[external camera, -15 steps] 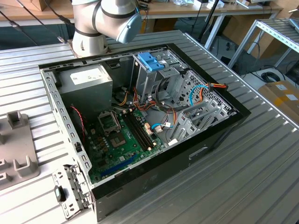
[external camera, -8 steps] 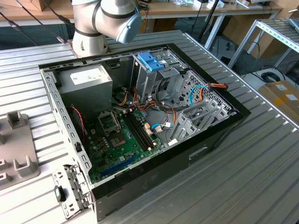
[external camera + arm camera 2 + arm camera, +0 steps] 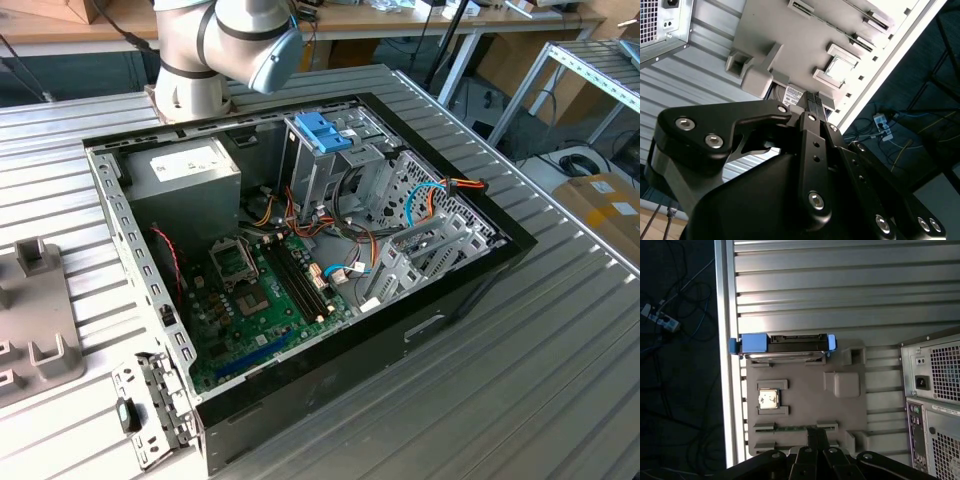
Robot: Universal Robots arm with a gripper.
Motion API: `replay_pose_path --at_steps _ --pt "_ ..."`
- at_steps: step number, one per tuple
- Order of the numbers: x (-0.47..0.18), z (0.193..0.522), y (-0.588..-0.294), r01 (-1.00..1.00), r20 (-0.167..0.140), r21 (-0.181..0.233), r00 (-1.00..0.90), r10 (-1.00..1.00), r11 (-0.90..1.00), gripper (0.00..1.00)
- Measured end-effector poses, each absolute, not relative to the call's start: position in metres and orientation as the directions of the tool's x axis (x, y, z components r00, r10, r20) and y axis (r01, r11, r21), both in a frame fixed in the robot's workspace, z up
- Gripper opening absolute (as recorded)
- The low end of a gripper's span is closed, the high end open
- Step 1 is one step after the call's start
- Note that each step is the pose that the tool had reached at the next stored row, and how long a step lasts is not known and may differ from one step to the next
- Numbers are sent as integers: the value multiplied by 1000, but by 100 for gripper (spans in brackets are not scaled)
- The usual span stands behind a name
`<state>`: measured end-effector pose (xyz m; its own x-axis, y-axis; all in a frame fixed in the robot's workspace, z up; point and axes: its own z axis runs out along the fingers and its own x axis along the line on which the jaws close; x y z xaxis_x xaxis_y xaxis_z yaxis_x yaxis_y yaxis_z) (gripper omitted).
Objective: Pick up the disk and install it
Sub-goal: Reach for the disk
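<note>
- While stood on edge in the grey holder (image 3: 805,390), the disk (image 3: 782,346) is seen apart from the tool (image 3: 813,100).
- The tool is pressed together, empty.

Bright, even light; glare on table (image 3: 887,52)

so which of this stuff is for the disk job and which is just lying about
For the job: disk, gripper, drive cage in the open computer case.
Lying about: processor chip, loose metal bracket, floor power strip.
</note>
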<state>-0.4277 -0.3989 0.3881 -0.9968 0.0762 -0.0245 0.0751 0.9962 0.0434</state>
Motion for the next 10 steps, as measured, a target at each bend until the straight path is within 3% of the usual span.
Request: replay_pose_path --at_steps 10 --pt "-431 387 -399 75 -24 43 -997 76 996 10"
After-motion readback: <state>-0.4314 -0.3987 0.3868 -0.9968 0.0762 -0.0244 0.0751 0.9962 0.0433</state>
